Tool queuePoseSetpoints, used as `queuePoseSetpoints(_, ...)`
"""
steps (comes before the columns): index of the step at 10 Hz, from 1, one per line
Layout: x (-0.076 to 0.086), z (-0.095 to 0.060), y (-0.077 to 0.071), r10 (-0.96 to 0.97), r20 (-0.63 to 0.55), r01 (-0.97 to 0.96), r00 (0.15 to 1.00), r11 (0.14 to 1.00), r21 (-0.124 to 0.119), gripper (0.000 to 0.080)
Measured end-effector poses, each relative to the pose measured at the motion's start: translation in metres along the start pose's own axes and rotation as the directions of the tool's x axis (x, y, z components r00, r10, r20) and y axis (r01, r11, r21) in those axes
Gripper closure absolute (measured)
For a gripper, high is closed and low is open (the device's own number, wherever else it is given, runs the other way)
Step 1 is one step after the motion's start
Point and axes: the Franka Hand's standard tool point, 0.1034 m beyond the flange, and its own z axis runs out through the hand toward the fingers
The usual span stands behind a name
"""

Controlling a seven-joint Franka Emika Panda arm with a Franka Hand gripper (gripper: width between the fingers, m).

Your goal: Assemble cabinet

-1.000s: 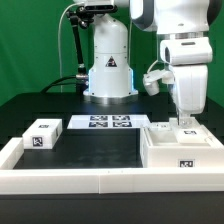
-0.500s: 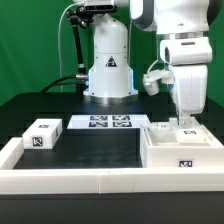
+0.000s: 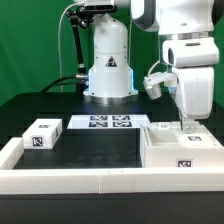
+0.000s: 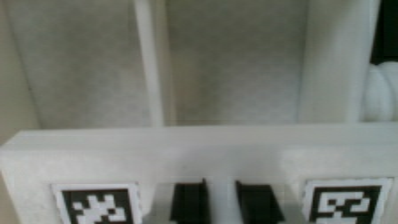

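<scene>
At the exterior view's left, a small white block (image 3: 40, 135) with a black-and-white tag on its top sits on the black table (image 3: 100, 150), just inside the corner of the low white border rail (image 3: 80, 180) that runs along the left and front edges. Further right, near the middle and towards the back, the marker board (image 3: 105, 123) lies flat, with the arm's white base (image 3: 108, 65) rising behind it. The cabinet (image 3: 180, 152) stands at the exterior view's right, resting on the table with its front face close against the rail. It is well apart from the small block, and a tag (image 3: 186, 163) shows on that front face. The arm reaches down over it, and the gripper (image 3: 188, 126) is right at the cabinet's top, towards the back. Whether the tips touch the surface cannot be told from here. In the wrist view a white ledge (image 4: 196, 155) lies across the frame, carrying one tag (image 4: 98, 205) on one side of the tool and another (image 4: 347, 200) on the other. The two dark fingers (image 4: 189, 205) are drawn close together, with only a thin white strip between them. Whether that strip is something pinched or just the surface behind is not clear. Beyond the ledge, the white panels are too blurred to make out.
</scene>
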Motion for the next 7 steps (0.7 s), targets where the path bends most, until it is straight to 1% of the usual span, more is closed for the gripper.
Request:
queuePoseSetpoints(1,0.0000,0.0000,0.0071,0.001,-0.001,-0.001,1.000,1.000,-0.004,0.0729)
queuePoseSetpoints(3,-0.0006,-0.0002,0.0145,0.005,0.002,-0.005,1.000,1.000,0.005,0.0729)
queuePoseSetpoints(7,-0.0002,0.0005,0.0163,0.001,0.012,-0.002,1.000,1.000,0.031,0.0729)
